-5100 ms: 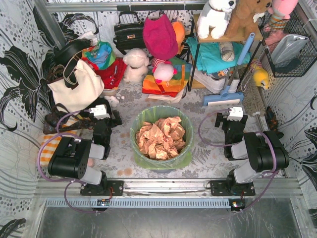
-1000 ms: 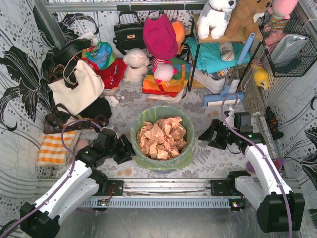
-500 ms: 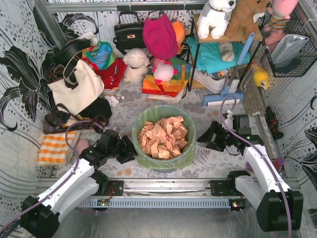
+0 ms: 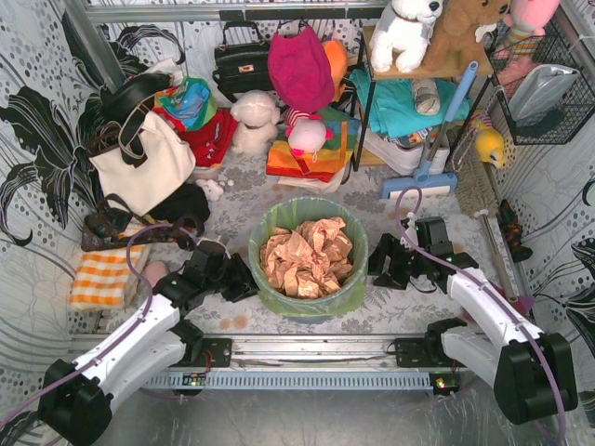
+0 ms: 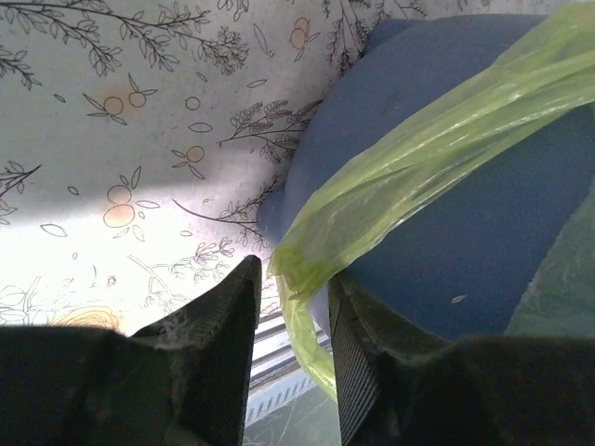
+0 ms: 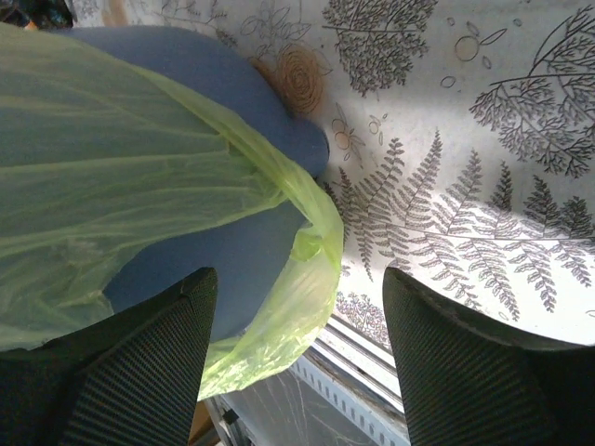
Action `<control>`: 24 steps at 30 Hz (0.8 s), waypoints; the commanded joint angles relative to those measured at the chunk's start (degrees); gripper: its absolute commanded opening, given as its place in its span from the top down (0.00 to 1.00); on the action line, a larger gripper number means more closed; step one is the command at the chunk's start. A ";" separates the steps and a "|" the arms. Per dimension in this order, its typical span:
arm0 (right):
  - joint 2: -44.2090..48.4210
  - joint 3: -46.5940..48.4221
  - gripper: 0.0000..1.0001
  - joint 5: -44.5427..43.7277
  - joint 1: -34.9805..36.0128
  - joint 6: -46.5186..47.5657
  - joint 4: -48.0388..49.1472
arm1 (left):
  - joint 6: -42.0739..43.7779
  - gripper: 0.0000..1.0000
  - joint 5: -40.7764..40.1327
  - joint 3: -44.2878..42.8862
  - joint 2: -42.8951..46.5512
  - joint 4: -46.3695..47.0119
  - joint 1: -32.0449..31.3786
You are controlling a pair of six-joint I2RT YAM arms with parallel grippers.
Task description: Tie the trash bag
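From above, the trash bag (image 4: 346, 279), thin pale-green film with its rim folded outward, stands mid tabletop (image 4: 409, 307) full of crumpled tan paper (image 4: 302, 255). The left claw (image 4: 244, 279) is at its left side and the right claw (image 4: 376, 262) at its right. Handbags (image 4: 244, 60) and soft toys (image 4: 256, 121) crowd behind. Left wrist: narrow fingers (image 5: 223, 334) flank a hanging bag fold beside the blue bin (image 5: 446, 214); whether they pinch it I cannot tell. Right wrist: fingers (image 6: 158, 353) gape wide, holding nothing, with the bag's drooping edge between them.
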State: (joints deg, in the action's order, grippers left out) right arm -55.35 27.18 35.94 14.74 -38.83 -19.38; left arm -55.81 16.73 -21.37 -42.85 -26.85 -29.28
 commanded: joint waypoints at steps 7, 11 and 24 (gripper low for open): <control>-2.60 -2.45 0.40 -1.24 0.53 -2.52 5.22 | -0.23 0.60 0.41 -0.10 -1.10 4.14 -0.43; -4.23 -3.89 0.46 0.60 1.47 -3.41 8.08 | 0.20 0.61 0.42 -0.47 -1.49 3.59 -0.42; -9.42 -7.23 0.59 0.38 6.16 -6.56 17.57 | 1.32 0.65 -0.46 -2.06 -3.90 2.29 -0.38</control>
State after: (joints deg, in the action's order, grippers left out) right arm -63.79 20.78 36.40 20.62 -44.01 -6.11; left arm -55.64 16.67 -21.43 -46.83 -25.67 -29.28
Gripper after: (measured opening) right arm 0.438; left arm 0.353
